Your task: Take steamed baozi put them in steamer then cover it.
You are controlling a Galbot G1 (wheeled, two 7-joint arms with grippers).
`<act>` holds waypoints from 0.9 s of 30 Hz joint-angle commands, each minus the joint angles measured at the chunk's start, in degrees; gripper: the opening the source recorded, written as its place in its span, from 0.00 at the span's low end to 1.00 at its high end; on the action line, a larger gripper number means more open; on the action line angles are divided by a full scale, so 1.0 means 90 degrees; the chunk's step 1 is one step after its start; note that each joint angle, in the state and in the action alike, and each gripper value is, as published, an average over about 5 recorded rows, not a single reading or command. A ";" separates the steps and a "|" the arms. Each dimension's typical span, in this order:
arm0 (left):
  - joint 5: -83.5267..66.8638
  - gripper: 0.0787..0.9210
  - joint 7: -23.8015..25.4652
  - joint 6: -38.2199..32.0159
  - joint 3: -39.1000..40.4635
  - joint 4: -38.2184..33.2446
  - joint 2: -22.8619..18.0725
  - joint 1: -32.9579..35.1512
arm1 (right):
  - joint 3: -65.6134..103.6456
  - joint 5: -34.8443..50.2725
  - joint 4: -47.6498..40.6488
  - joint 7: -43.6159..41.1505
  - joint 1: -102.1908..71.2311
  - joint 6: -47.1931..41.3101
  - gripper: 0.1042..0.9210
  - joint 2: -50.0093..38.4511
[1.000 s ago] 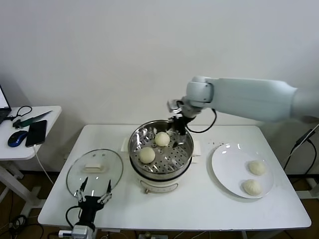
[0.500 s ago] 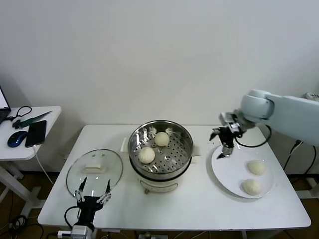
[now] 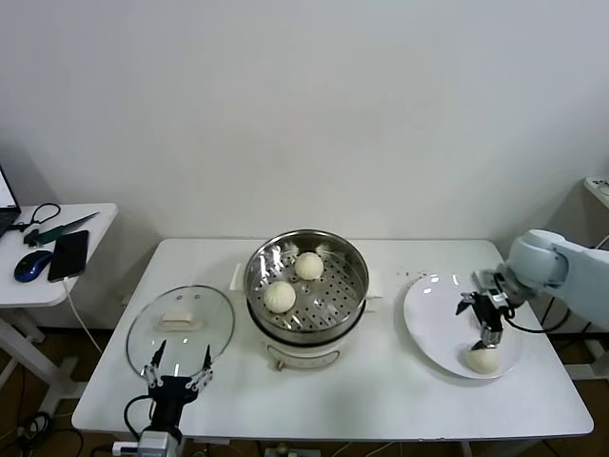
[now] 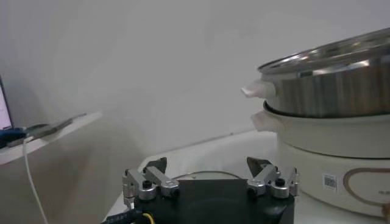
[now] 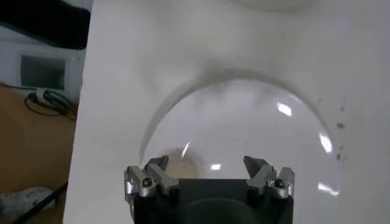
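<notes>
The steel steamer [image 3: 330, 297] stands mid-table with two cream baozi [image 3: 308, 266] [image 3: 280, 296] on its perforated tray. To its right, two baozi [image 3: 482, 360] lie on the white plate [image 3: 433, 322]. My right gripper [image 3: 481, 320] hovers open above the plate's middle and hides what is under it. In the right wrist view a baozi [image 5: 182, 166] shows beside one finger of the open right gripper [image 5: 207, 168]. The glass cover [image 3: 181, 324] lies flat left of the steamer. My left gripper [image 3: 179, 371] waits open at the front edge, in front of the cover.
A side table [image 3: 90, 221] at the far left carries a phone [image 3: 69, 253], a mouse [image 3: 33, 264] and cables. In the left wrist view the steamer wall [image 4: 332, 91] rises close by on one side of the left gripper [image 4: 208, 170]. A white wall stands behind the table.
My right arm swung from above the steamer's back rim over to the plate on the right and came down low over it. The left arm has stayed put.
</notes>
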 commanded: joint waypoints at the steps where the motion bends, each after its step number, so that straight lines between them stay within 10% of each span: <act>1: 0.0042 0.88 0.0002 0.0017 -0.0007 0.0070 -0.0006 -0.0020 | 0.0752 -0.0657 -0.0300 -0.0100 -0.1134 0.0112 0.88 -0.0222; 27: 0.0151 0.88 -0.0020 0.0011 0.0006 0.0163 -0.0025 -0.0026 | 0.0744 -0.0456 -0.0754 -0.0075 -0.1154 0.0113 0.77 0.0294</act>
